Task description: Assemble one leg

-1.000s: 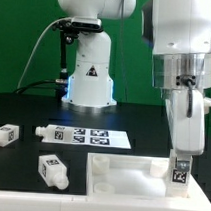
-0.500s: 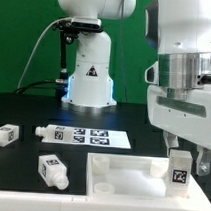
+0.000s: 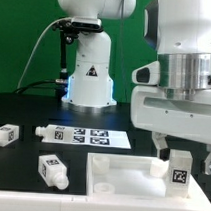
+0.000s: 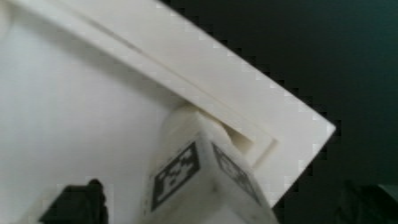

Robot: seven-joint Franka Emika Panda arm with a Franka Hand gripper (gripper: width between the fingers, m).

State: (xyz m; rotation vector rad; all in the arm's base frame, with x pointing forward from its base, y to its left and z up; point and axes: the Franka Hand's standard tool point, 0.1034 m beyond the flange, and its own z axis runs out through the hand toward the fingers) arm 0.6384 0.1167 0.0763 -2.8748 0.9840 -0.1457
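The leg (image 3: 177, 169) stands upright at the corner of the white square panel (image 3: 125, 181) toward the exterior view's right, its long axis vertical and a black-and-white tag facing the camera. Its base meets the panel's top face; whether it is fully seated in a corner hole cannot be told. In the wrist view the same leg (image 4: 199, 170) rises toward the camera from the panel's corner (image 4: 107, 90), two tagged faces showing.

The gripper (image 3: 181, 148) hangs just above the leg, its broad white body filling the upper part of the exterior view's right. The fingers are apart — one dark fingertip (image 3: 157, 145) shows beside the leg's top, clear of it, and in the wrist view a dark tip (image 4: 82, 203) sits well to the side of the leg without touching.

A second ago the fingers reached down around the leg, close on it; half a second ago they had widened; now the gripper has turned, and the leg stays where it was, standing by itself.

On the black counter (image 3: 21, 159), three spare legs lie on their sides: one near the exterior view's left edge (image 3: 5, 134), one on the marker board's left end, and one nearer the camera (image 3: 53, 171). The marker board (image 3: 87, 137) lies flat in front of the second robot's base (image 3: 88, 78).
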